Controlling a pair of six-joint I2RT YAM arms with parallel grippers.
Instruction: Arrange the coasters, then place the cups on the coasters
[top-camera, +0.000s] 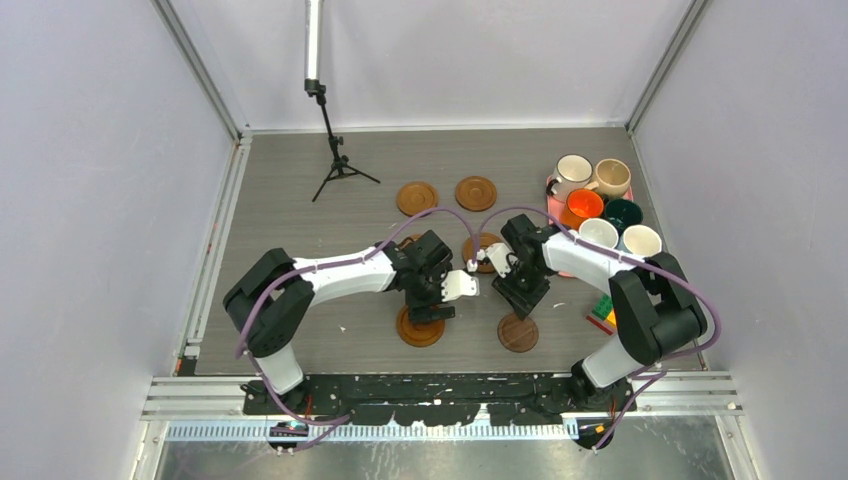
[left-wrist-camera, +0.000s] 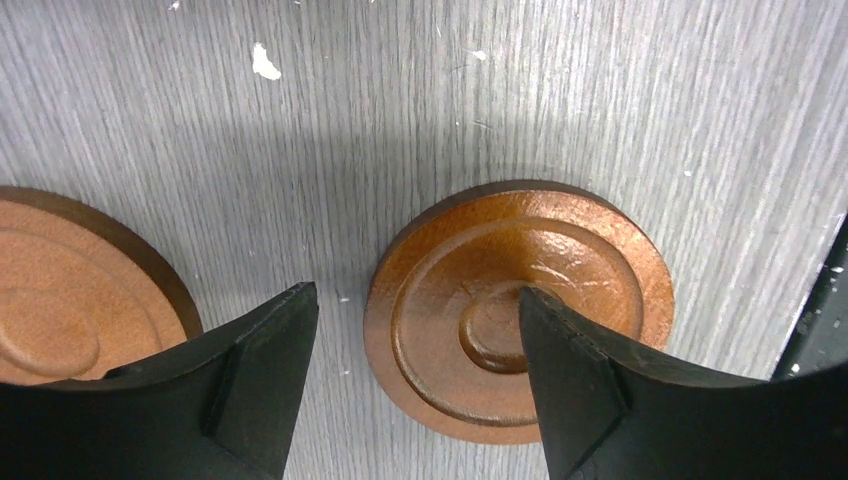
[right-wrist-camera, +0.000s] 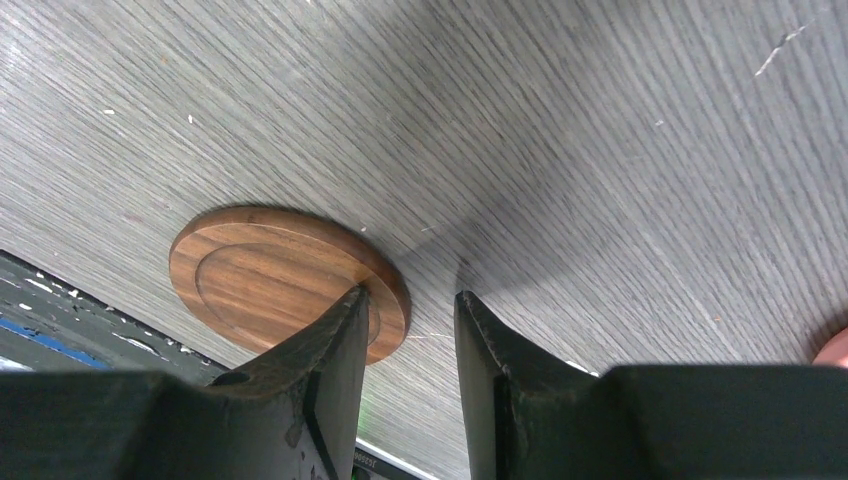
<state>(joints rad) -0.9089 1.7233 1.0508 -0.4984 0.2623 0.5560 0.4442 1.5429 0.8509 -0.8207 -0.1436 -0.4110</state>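
Note:
Six brown coasters show from above: two at the back, two in the middle partly under the arms, and two near the front. My left gripper is open over the front left rimmed coaster: one finger above its centre, the other over bare table beside another coaster. My right gripper is open just above the dark flat coaster, which lies flat, its rim below the gap. Several cups stand on the pink tray at the right.
A black tripod stand rises at the back left. Small coloured bricks lie by the right arm's elbow. The table's black front rail runs close in front of the front coasters. White walls close in on both sides.

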